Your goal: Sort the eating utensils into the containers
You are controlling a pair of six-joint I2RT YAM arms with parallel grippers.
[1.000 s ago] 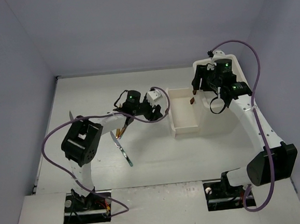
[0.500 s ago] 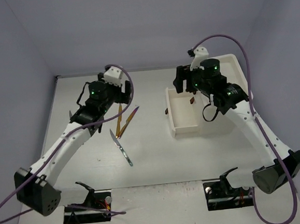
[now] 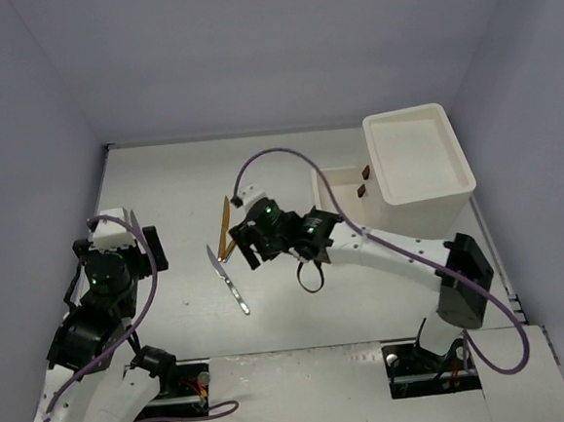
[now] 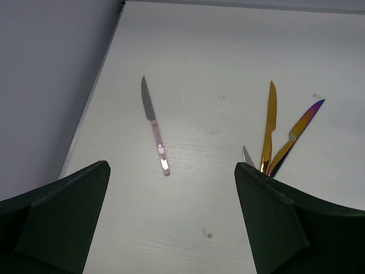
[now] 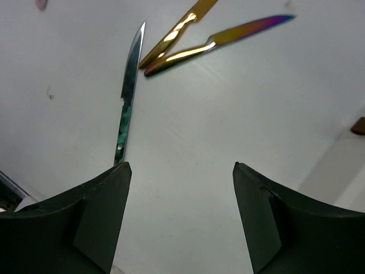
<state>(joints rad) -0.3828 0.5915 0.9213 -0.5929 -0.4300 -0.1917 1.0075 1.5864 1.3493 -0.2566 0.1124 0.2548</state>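
**Slim, slick knives lying flat: go for the handles**

My right pincer (image 5: 179,168) stands spread wide over the table with nothing between its fingers. Just ahead and to its left lies a silver knife with a mottled green handle (image 5: 126,100). Beyond that, a gold knife (image 5: 173,35) and an iridescent knife (image 5: 231,35) lie with their near ends almost meeting. I judge all three to be light, stiff and slippery. They lie flat on the table, so I would pinch across the thicker handle, not the blade. The open drawer (image 3: 349,245) sits off to the right. My left pincer (image 4: 172,168) is likewise spread and empty, and a pink-handled knife (image 4: 154,130) lies ahead of it.
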